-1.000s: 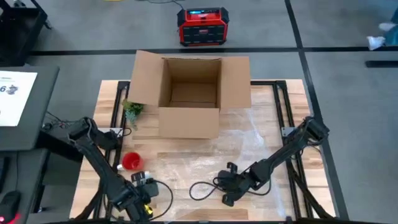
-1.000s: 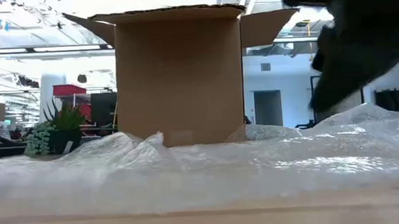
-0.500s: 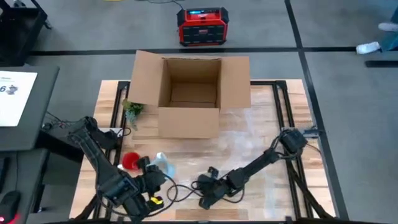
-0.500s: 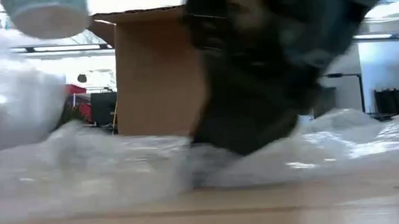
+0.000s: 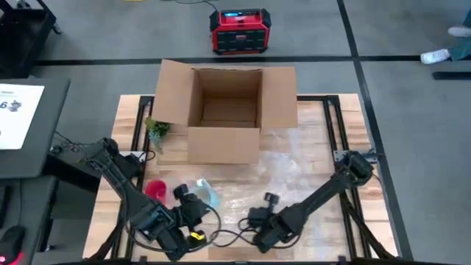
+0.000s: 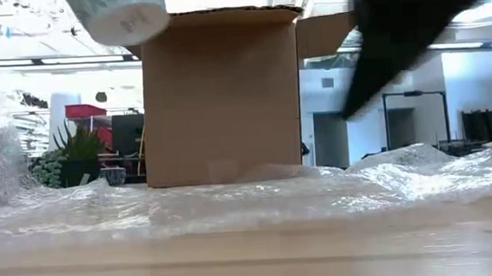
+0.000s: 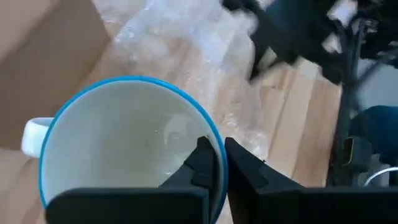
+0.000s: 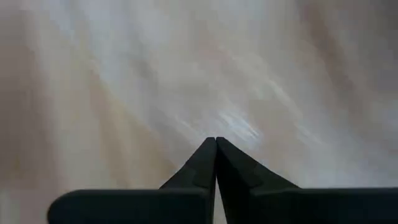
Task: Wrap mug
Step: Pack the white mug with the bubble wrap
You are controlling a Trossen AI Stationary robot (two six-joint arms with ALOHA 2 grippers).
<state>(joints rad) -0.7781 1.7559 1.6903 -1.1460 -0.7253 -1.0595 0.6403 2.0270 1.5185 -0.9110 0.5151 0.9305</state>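
The left gripper point(image 7: 214, 163) pinches the rim of a pale mug point(image 7: 127, 143) with a blue lip, one finger inside and one outside, and holds it clear of the table point(image 5: 121, 118) above the sheet of bubble wrap point(image 5: 280, 173). In the high view the mug point(image 5: 207, 193) hangs at about seven o'clock from the open cardboard box point(image 5: 224, 110), just beside a red cup point(image 5: 155, 190). The right gripper point(image 8: 215, 149), fingers pressed together with nothing visibly between them, sits low over the wrap near the front edge, at about five o'clock from the box. The step appears to be setting the mug onto the wrap; it would go best lowered gently near the sheet's middle, with enough loose plastic on every side to fold over. The mug looks glossy and empty, its white handle point(image 7: 32, 137) jutting to one side. A small potted plant point(image 5: 157, 129) stands at the box's nine o'clock.
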